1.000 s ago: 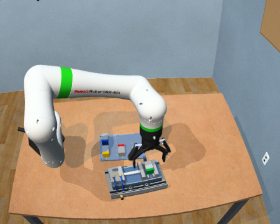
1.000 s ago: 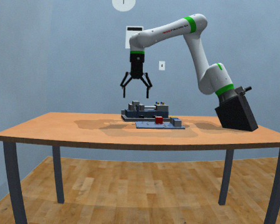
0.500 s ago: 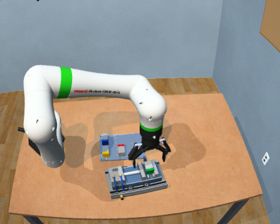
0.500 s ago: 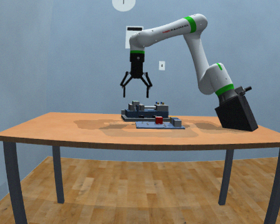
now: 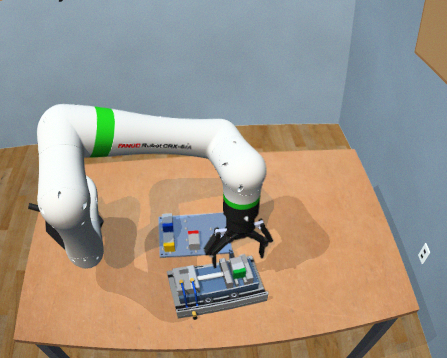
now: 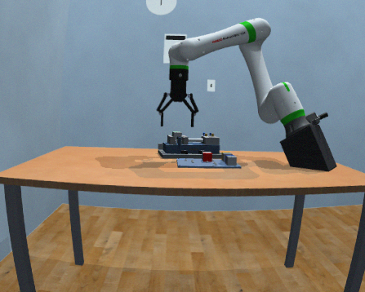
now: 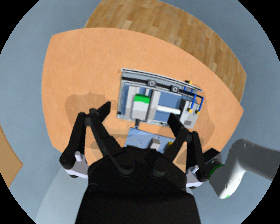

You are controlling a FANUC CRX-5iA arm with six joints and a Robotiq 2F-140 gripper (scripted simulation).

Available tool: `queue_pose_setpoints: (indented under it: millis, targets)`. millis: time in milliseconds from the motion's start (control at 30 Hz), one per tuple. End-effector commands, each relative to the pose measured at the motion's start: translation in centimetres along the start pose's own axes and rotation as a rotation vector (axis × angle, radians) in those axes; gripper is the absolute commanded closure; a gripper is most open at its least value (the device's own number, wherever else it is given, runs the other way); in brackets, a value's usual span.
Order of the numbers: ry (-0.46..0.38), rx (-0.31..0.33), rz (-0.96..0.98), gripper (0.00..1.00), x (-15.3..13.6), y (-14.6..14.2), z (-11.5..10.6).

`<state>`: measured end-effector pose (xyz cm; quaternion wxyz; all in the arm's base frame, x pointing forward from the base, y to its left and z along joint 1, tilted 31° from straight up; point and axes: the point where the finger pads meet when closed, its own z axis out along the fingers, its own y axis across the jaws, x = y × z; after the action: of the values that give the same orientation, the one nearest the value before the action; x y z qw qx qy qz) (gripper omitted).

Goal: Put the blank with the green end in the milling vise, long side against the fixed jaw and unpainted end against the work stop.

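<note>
The blank with the green end lies in the milling vise, between the middle jaw and the end block with no hoses. Its green end faces the long front rail, its grey end faces the plate side. Whether it touches the fixed jaw or the work stop cannot be made out. My gripper is wide open and empty, pointing down well above the vise, with the blank between its fingertips as seen from the wrist.
The blue plate lies beside the vise. On it stand the blue-ended blank, the yellow-ended blank and the red-ended blank, with small pins around. Two blue hoses rise at the vise's other end.
</note>
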<state>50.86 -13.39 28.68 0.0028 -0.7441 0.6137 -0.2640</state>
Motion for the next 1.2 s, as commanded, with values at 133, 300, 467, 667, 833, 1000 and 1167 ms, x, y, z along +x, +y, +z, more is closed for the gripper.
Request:
queue_pose_setpoints:
  millis: [133,300,467,667,833,1000,1167]
  targets:
    - [0.001,0.002,0.000,0.00,0.0,-0.1,-0.2]
    - [0.001,0.002,0.000,0.00,0.0,-0.1,-0.4]
    - [0.001,0.002,0.000,0.00,0.0,0.0,-0.5]
    - [0.001,0.002,0.000,0.00,0.0,0.0,-2.1]
    - [0.001,0.002,0.000,0.00,0.0,0.0,-4.1]
    - [0.001,0.002,0.000,0.00,0.0,0.0,-6.1]
    - [0.000,0.002,0.000,0.00,0.0,0.0,-6.9]
